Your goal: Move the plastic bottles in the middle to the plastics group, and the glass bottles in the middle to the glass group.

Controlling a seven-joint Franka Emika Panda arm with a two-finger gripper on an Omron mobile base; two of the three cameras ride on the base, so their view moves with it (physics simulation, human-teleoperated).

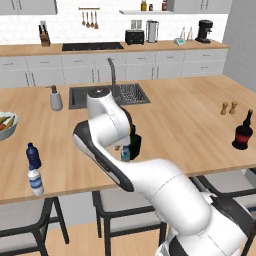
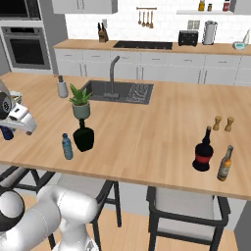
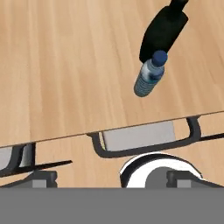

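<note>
Gripper jaws spread wide, we hold nothing. Our hand camera overlooks the translucent pale blue-grey plastic bottle [image 3: 150,78], just beside the squat black glass bottle [image 3: 164,30].

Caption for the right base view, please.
Pale blue bottle and squat black bottle await sorting mid-counter; red-labelled bottle stands far right.
</note>
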